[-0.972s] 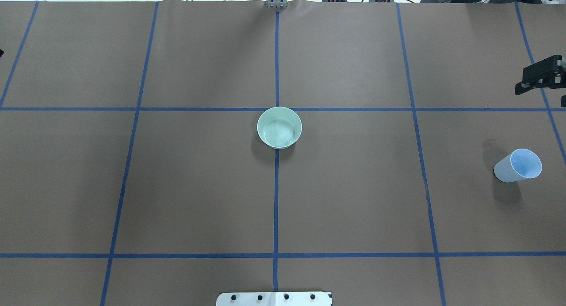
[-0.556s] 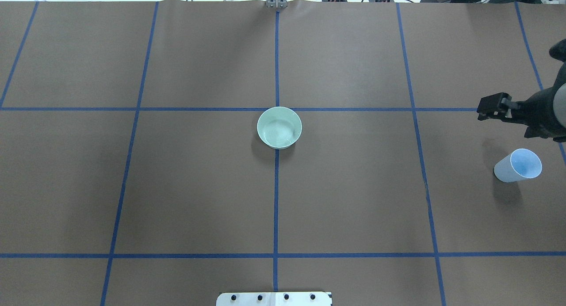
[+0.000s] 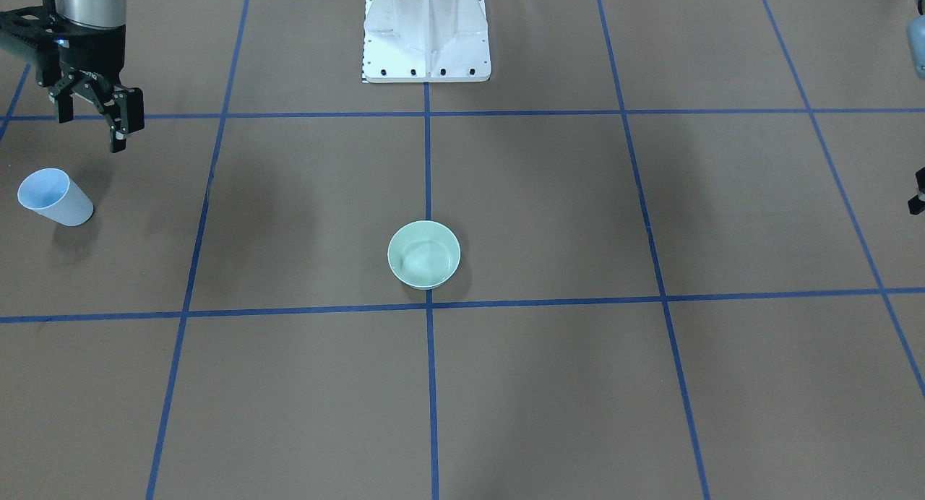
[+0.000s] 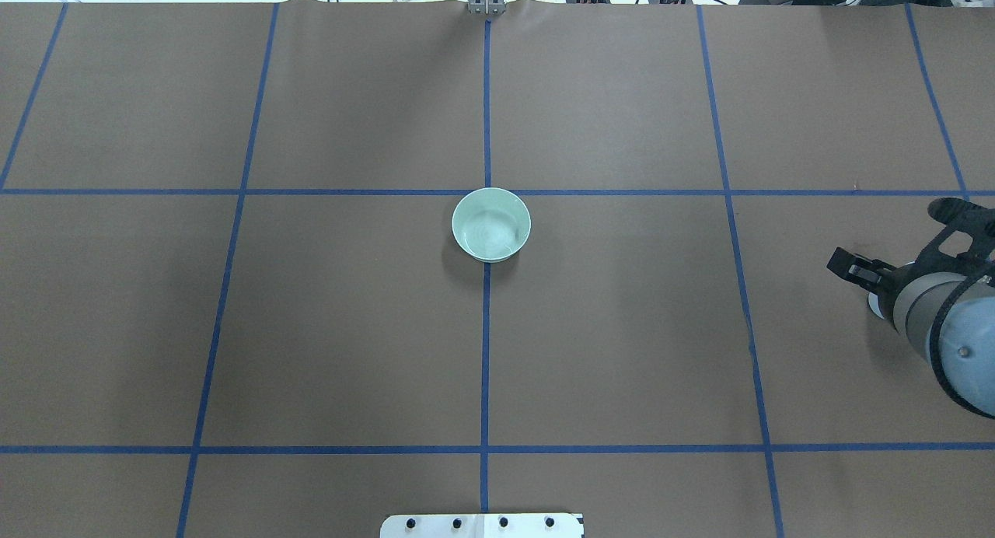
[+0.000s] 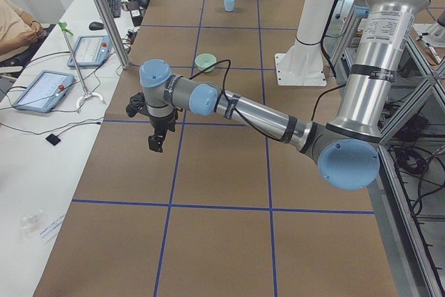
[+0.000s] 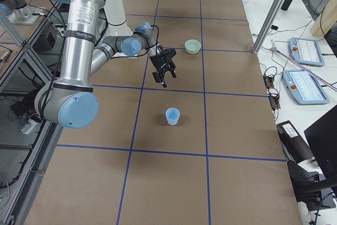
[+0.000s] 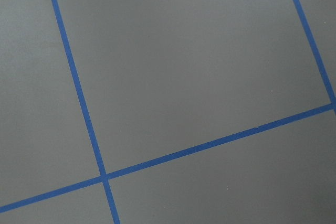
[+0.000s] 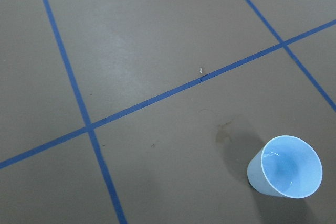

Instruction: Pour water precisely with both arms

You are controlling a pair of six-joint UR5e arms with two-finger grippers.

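A pale green bowl (image 3: 424,254) stands at the table's centre (image 4: 491,224), with no water to be seen in it. A light blue cup (image 3: 54,196) stands upright at the robot's far right and shows in the right wrist view (image 8: 286,167). I cannot tell if it holds water. My right gripper (image 3: 88,131) is open and empty, hanging above the table just robot-side of the cup (image 6: 172,116). In the overhead view the right arm (image 4: 933,320) hides most of the cup. My left gripper (image 5: 156,140) hangs over bare table at the far left; it is open.
The white pedestal (image 3: 426,37) stands at the robot-side edge, in the middle. Blue tape lines (image 4: 486,351) divide the brown table cover into squares. A small stain (image 8: 226,127) marks the paper near the cup. The left wrist view shows only cover and tape.
My right arm has swung in from the far right edge toward the robot and now covers the cup in the overhead view. The bowl and cup have not moved.
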